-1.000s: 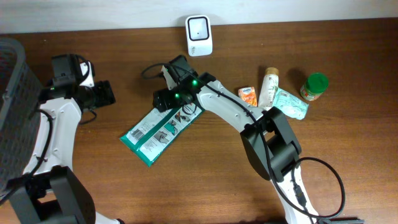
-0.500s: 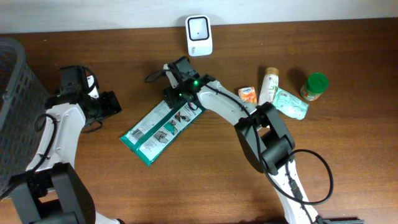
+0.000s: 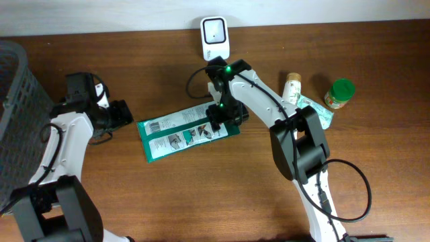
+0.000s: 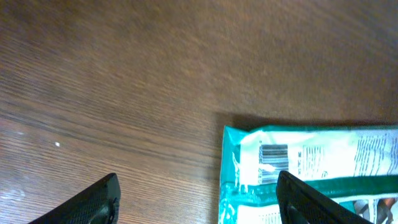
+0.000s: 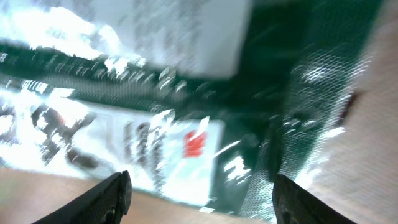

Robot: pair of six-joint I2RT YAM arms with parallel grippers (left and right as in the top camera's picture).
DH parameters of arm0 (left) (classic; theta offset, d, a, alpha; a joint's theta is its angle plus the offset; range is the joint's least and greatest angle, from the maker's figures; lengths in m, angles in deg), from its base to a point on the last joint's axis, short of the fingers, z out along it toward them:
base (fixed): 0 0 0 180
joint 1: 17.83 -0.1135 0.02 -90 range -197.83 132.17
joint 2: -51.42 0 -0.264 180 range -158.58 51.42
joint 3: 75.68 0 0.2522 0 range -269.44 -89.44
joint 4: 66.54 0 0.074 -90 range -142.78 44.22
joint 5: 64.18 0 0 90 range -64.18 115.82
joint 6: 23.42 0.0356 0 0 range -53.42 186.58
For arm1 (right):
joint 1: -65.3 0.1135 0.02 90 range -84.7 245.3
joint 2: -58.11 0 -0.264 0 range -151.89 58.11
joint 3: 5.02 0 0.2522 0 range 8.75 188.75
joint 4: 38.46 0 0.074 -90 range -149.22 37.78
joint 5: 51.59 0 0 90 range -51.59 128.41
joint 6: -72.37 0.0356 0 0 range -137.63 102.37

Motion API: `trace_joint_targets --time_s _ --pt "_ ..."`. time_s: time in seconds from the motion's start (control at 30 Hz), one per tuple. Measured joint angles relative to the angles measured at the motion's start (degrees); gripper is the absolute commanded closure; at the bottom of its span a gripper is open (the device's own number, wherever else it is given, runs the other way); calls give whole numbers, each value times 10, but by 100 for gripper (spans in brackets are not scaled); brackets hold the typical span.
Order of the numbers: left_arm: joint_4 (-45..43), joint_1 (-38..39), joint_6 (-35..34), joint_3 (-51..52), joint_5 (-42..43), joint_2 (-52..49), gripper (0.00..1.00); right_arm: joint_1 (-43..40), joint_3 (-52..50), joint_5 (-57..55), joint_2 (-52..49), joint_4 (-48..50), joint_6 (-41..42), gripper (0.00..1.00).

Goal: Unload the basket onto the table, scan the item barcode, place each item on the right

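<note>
Green packet (image 3: pixel 178 133) flat on worktop (image 3: pixel 376 161); right jaws spread over its 3 o'clock end; left jaws released.

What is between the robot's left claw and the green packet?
Only bare wooden table. The overhead view shows a short empty gap between the left gripper and the green packet.

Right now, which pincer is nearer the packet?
Right. The right pincer is over the right end of the packet; the left pincer sits off its left end, apart from it.
</note>
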Motion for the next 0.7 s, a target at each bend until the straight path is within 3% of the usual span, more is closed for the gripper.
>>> trace_joint_targets --time_s 0.07,0.2,0.27,0.5,0.7 --pt "2 8 -3 10 5 0 45 7 0 7 0 2 0 29" --pt "2 42 -9 46 18 0 88 5 17 14 0 7 0 30" --pt "-2 62 -10 61 27 0 100 -10 50 15 0 -2 0 32" --pt "-43 135 -10 119 38 0 100 -83 169 15 0 -24 0 33" --pt "-111 157 -10 167 41 0 100 -99 177 15 0 -26 0 33"
